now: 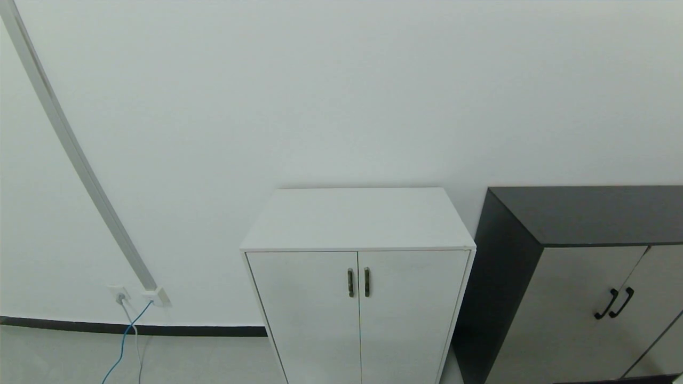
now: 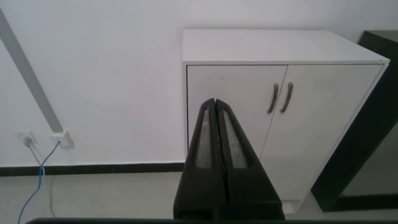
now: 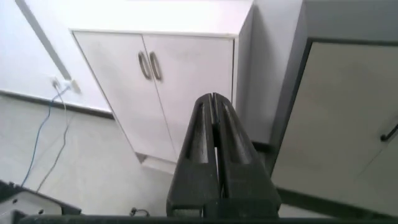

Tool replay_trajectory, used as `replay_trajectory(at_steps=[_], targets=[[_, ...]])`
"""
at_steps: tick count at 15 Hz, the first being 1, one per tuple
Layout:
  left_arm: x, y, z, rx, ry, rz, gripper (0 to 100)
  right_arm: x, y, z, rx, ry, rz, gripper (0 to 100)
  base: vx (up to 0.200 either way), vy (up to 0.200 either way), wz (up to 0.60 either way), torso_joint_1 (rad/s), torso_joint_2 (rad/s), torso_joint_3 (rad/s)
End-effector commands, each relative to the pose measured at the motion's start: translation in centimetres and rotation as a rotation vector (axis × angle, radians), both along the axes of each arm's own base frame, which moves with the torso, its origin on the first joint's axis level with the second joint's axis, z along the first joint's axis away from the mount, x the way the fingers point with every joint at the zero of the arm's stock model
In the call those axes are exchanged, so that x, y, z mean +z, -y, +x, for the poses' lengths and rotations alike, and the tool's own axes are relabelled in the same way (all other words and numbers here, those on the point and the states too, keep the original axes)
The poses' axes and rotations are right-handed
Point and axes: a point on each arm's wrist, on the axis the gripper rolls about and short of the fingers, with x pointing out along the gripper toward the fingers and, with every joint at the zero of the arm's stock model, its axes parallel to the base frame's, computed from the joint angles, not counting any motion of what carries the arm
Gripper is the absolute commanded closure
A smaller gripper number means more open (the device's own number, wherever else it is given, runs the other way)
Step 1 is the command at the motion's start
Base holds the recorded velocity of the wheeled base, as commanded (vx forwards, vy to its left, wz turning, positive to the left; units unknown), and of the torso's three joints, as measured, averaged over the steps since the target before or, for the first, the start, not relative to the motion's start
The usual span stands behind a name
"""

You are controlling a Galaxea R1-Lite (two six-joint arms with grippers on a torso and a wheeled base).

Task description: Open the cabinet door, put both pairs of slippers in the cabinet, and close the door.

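Note:
A white two-door cabinet (image 1: 357,298) stands against the wall with both doors closed; two dark vertical handles (image 1: 358,282) sit side by side at the middle seam. The same white cabinet (image 2: 280,106) lies ahead of my left gripper (image 2: 215,101), which is shut with nothing in it and held well short of the doors. My right gripper (image 3: 212,96) is also shut and empty, some way back from the cabinet (image 3: 161,81) and its handles (image 3: 149,65).
A dark cabinet (image 1: 581,277) with grey doors and black handles stands close to the white one's right side. A wall socket (image 1: 120,294) with a blue cable (image 1: 125,336) trailing to the floor is left of it. A slanted cable duct (image 1: 74,154) runs up the wall.

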Motion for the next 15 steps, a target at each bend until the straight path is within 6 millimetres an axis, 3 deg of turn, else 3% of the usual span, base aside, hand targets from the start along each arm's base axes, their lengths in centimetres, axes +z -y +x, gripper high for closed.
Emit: replay_trajectory(at_steps=[1, 9, 11, 15], targets=[[0.0, 0.0, 0.0, 0.000, 0.001, 0.000, 100, 0.1, 0.0, 0.0, 0.003, 0.024, 0.008, 100, 0.000, 0.000, 0.00, 0.000, 0.00, 0.000], [0.0, 0.0, 0.0, 0.000, 0.001, 0.000, 100, -1.0, -0.2, 0.5, -0.081, 0.009, -0.069, 100, 0.000, 0.000, 0.00, 0.000, 0.00, 0.000], [0.0, 0.0, 0.0, 0.000, 0.001, 0.000, 100, -0.7, -0.1, 0.8, -0.319, 0.001, -0.185, 100, 0.000, 0.000, 0.00, 0.000, 0.00, 0.000], [0.0, 0.0, 0.0, 0.000, 0.001, 0.000, 100, -0.8, -0.2, 0.9, -0.395, -0.006, -0.107, 100, 0.000, 0.000, 0.00, 0.000, 0.00, 0.000]])
